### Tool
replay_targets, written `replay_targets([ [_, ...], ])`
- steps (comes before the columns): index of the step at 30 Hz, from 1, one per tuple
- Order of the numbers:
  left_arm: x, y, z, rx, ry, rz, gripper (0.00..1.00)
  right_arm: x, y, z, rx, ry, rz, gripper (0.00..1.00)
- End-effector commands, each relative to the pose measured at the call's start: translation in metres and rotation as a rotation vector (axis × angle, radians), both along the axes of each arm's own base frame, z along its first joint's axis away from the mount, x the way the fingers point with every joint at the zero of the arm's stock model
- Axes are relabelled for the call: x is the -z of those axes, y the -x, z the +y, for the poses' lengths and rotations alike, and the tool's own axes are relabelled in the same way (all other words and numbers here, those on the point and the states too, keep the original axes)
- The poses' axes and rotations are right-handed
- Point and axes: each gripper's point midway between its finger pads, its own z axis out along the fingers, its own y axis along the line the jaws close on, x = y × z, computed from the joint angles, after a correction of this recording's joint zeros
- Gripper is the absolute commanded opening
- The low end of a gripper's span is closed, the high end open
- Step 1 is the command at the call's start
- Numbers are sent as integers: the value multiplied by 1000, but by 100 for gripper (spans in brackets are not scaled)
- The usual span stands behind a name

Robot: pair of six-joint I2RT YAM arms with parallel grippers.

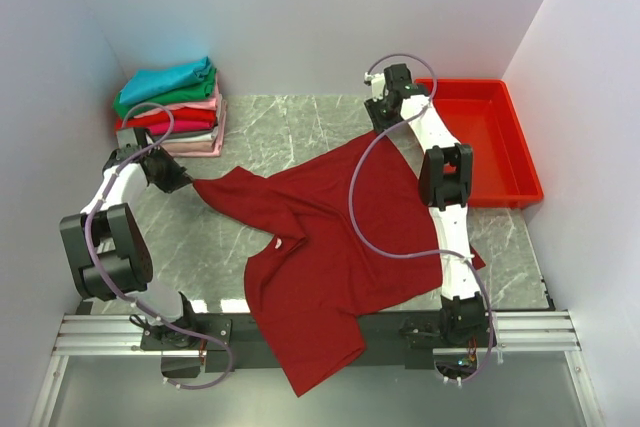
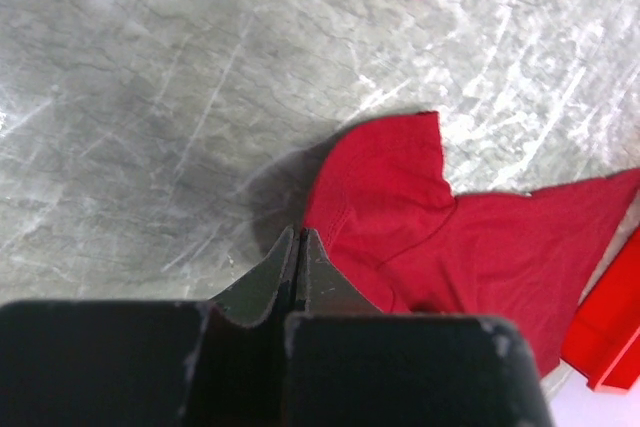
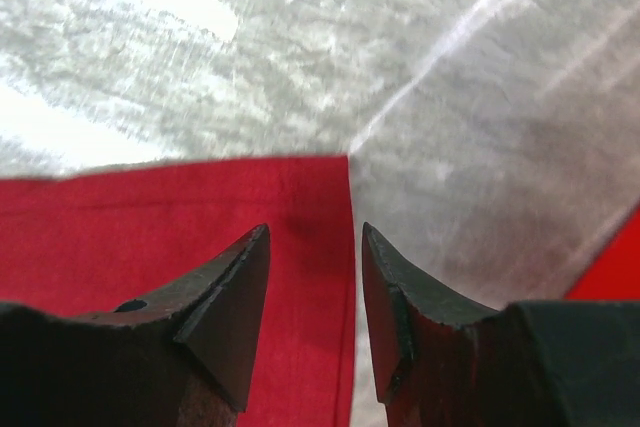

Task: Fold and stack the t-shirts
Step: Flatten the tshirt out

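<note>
Large dark red cloth t-shirt [image 1: 320, 237] sprawls on the grey marbled surface [image 1: 290, 127]. The left gripper [image 2: 298, 237] has its jaws pressed together on the tip of a sleeve; the right gripper [image 3: 312, 232] has its jaws spread astride the shirt's edge.

Bare tabletop [image 1: 285, 132] at far centre, folded stack [image 1: 170, 107] blocking far left, red tray [image 1: 490, 142] blocking far right

one dark red t-shirt [image 1: 320, 247], about nine folded t-shirts [image 1: 170, 107], one red tray [image 1: 524, 152].
</note>
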Motion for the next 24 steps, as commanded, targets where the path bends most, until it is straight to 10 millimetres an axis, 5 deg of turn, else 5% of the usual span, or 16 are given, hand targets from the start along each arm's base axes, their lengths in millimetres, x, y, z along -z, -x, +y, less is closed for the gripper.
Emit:
replay_targets([
  [1, -18, 2, -7, 43, 6, -59, 0, -4, -17, 3, -39, -17, -58, 49],
  [7, -16, 3, -9, 52, 16, -53, 0, 27, -13, 3, -66, -27, -5, 47],
  [10, -16, 5, -10, 54, 17, -51, 0, 20, -14, 4, -76, -44, -4, 45],
  [18, -20, 10, -12, 57, 17, -62, 0, 22, -9, 6, -90, -55, 3, 3],
  [24, -50, 15, -8, 61, -49, -144, 0, -38, -8, 15, -118, -117, -100, 0],
])
